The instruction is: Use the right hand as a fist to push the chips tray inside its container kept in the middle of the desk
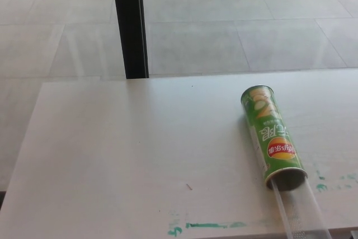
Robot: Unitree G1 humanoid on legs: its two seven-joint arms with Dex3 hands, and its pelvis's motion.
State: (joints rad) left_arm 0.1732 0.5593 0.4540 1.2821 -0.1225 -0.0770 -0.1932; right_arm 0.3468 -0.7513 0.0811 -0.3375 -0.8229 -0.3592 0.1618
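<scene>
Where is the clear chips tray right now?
Head view, lower right: the clear tray sticks out of the green chips can's open near end, reaching the desk's front edge.

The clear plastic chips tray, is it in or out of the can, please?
Mostly out: the clear plastic chips tray sticks out of the open end of the green cardboard chips can lying on its side.

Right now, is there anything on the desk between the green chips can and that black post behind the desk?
No. In the head view, only bare white desk lies between the chips can and the black post.
</scene>
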